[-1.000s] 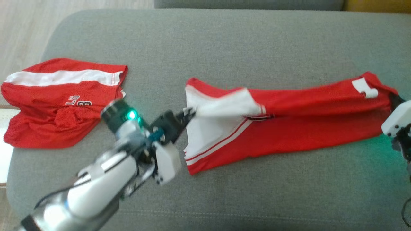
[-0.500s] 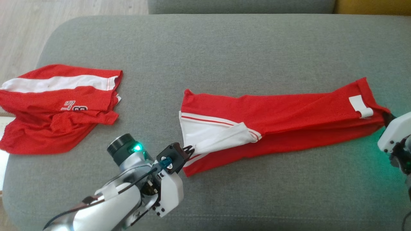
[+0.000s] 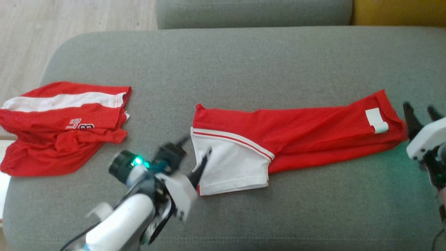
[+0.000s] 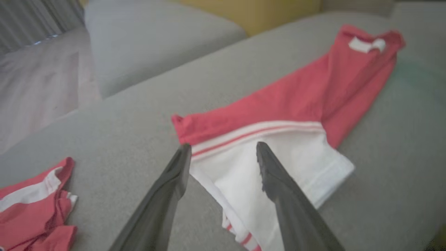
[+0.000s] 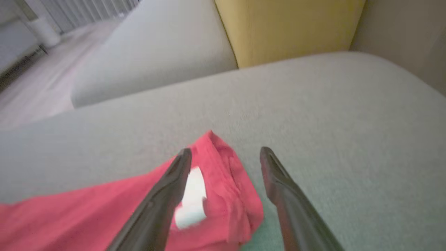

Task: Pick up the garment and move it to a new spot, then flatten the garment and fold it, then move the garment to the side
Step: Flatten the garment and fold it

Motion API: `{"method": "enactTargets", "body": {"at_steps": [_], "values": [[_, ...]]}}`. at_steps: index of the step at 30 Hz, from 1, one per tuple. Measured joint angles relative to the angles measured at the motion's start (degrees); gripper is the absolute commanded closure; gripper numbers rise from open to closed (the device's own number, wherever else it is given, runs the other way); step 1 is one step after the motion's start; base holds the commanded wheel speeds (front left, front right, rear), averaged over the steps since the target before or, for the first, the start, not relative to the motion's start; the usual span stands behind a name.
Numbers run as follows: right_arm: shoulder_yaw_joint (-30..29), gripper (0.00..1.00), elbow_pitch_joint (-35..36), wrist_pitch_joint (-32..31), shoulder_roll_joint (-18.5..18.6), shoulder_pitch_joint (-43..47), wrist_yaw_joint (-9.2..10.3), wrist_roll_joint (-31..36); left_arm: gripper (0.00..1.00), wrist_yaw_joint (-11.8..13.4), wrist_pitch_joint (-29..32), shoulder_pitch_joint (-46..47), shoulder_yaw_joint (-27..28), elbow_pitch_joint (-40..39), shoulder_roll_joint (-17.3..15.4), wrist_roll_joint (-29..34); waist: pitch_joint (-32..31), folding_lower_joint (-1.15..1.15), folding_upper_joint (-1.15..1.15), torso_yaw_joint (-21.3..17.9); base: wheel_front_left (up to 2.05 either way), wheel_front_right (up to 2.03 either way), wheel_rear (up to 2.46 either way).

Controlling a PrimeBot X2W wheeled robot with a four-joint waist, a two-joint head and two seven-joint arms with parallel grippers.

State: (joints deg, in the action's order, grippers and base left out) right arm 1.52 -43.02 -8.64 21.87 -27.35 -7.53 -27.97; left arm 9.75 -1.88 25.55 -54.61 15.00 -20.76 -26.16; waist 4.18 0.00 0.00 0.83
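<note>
Both have just let go: the left hand (image 3: 195, 150) and right hand (image 3: 418, 108) now gape open at either end of the long red-and-white mesh garment (image 3: 313, 125). It lies stretched out on the grey upholstered sofa cushion (image 3: 244, 62), ready for folding, I'd say. I count two hands, one cushion and two garments, including the crumpled red-and-white garment (image 3: 62, 122) on the left.

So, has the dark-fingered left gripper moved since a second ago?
Yes: against the crumpled red-and-white garment, the left gripper came nearer the front edge of the grey cushion.
</note>
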Motion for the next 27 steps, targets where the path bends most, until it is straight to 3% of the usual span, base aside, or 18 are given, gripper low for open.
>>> {"method": "enactTargets", "body": {"at_steps": [6, 12, 15, 19, 27], "values": [[2.64, 0.0, 14.72, 8.77, -0.55, 4.98, 0.0, -1.12, 0.0, 5.99, -11.4, -0.81, 11.1, -0.46, 4.49, -5.34, -1.67, 0.0, 0.0, 0.3, 0.0, 0.0, 0.0], [3.94, 0.0, 23.12, 16.41, -1.54, 10.2, 0.0, 3.11, 0.0, 7.16, -12.41, -4.09, 21.32, -6.22, 7.79, -5.61, -2.23, 0.0, 0.0, 0.16, 0.0, 0.0, 0.0], [3.96, 0.0, 25.68, 19.2, -3.18, 12.72, 0.0, 7.45, 0.0, 6.71, -12.56, -8.44, 27.64, -10.51, 10.82, -1.98, -2.47, 0.0, 0.0, -0.13, 0.0, 0.0, 0.0], [3.87, 0.0, 26.86, 20.61, -6.91, 16.08, 0.0, 11.62, 0.0, 3.75, -12.81, -16.66, 32.07, -11.27, 14.35, 2.94, -2.31, 0.0, 0.0, -0.52, 0.0, 0.0, 0.0], [1.57, 0.0, 26.79, 20.7, -10.07, 18.0, 0.0, 12.92, 0.0, -2.1, -12.81, -20.63, 38.05, -11.17, 17.19, 8.24, -1.19, 0.0, 0.0, -0.29, 0.0, 0.0, 0.0]]}}
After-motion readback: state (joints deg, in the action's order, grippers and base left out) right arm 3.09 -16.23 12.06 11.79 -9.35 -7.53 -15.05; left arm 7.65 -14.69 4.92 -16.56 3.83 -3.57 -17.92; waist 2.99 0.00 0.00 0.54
